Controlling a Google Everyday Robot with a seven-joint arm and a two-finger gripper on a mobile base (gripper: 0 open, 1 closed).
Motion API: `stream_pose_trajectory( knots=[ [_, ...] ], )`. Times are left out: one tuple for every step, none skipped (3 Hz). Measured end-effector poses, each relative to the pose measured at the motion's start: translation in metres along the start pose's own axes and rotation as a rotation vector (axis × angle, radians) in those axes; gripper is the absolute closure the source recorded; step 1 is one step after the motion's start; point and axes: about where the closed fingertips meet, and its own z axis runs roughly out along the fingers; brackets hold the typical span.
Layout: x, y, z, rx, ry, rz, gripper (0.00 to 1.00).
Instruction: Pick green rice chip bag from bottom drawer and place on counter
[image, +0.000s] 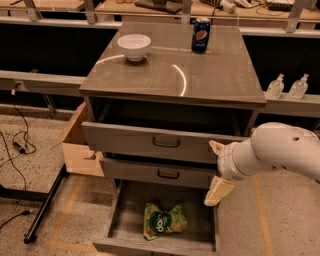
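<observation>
From my seat, the gripper (210, 173) hangs at the right side of the cabinet, in front of the right ends of the top drawer (130, 141) and the middle drawer (135, 171), and above the right edge of the bottom drawer (115, 220). Its 2 tan fingers (219, 189) stand apart, one high and one low, with nothing held between them. The white arm (282, 150) reaches in from the right. The bottom drawer is pulled out furthest, and the middle one sits further in than the top one. The bag (164, 220) lies crumpled on the bottom drawer's floor, near the front and about midway across, its dark round logo facing up. It is below and left of the gripper, clearly apart from it. On the counter (200, 80) I see 1 white bowl (134, 46) at the back left and 1 blue can (201, 34) upright at the back, right of the bowl. An open cardboard box (75, 150) sits on the floor at the cabinet's left side.
</observation>
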Motion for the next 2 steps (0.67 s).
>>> stream_pose_trajectory(
  knots=[
    [0.021,0.014,0.035,-0.009,0.01,0.042,0.0],
    [0.04,0.04,0.096,-0.024,0.019,0.058,0.0]
  ],
)
